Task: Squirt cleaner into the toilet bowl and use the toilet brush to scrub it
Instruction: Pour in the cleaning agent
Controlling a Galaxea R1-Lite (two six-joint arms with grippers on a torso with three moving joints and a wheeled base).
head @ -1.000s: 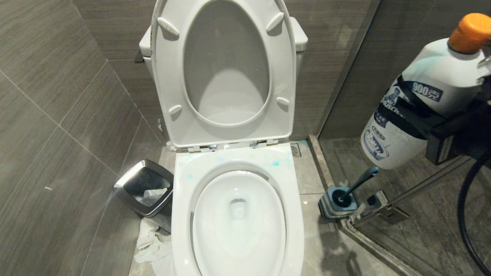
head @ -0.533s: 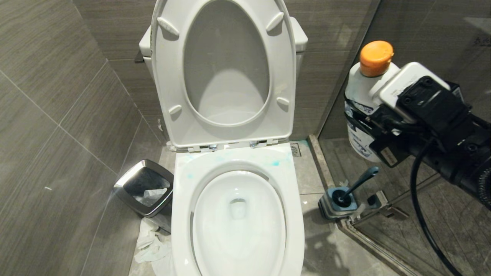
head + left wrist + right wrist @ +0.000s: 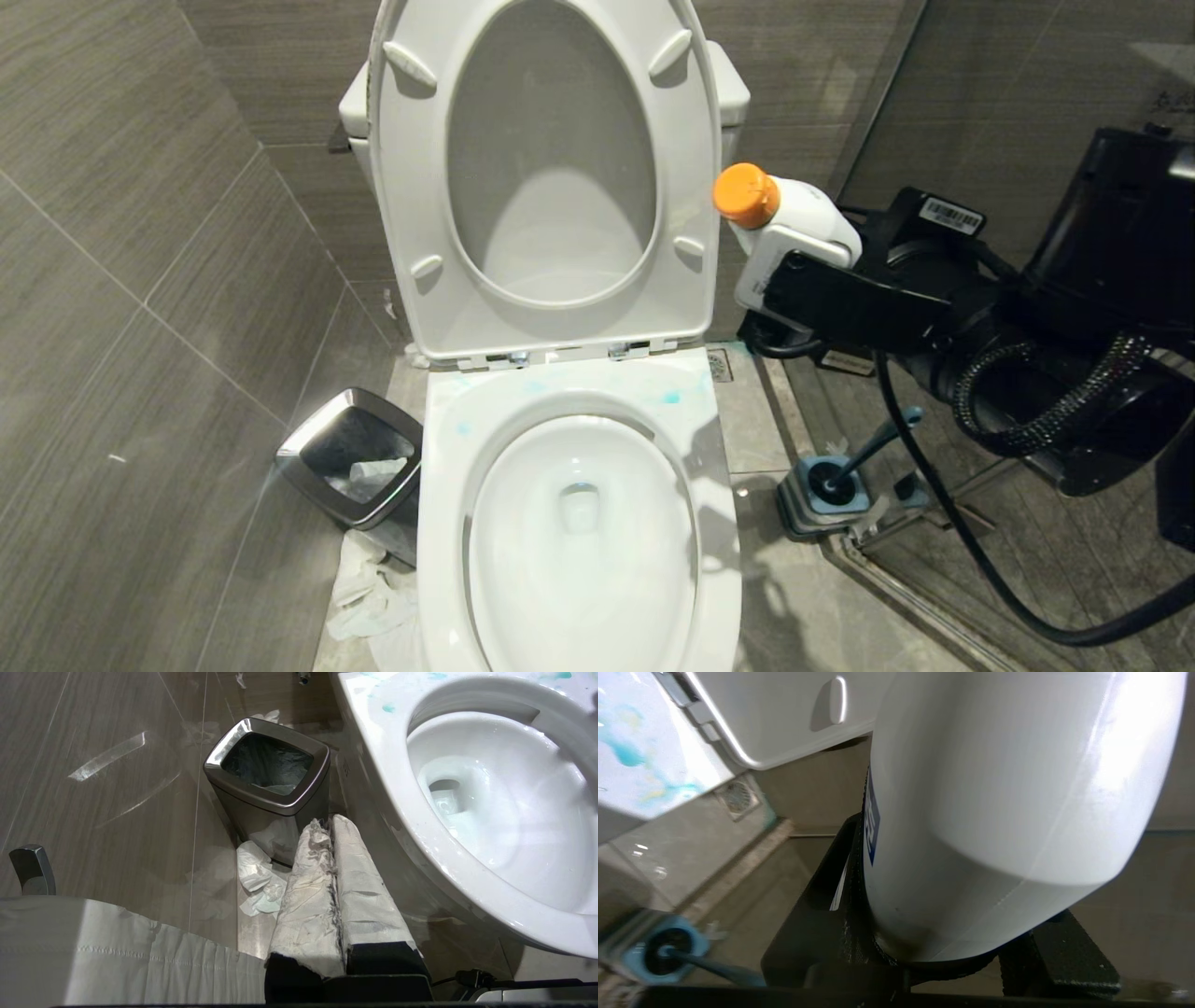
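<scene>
One glossy white oval toilet bowl (image 3: 579,532), one teal toilet brush (image 3: 864,457), one square chrome bin (image 3: 350,457); right claw (image 3: 794,280) pinches one orange-capped cleaner bottle (image 3: 780,210); left claw (image 3: 332,858) pressed together.

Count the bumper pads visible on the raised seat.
4: upper left, upper right, lower left, lower right of the seat ring. None look hidden.

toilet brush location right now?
Head view: the toilet brush stands in its holder on the floor, right of the toilet bowl, below the right arm.
</scene>
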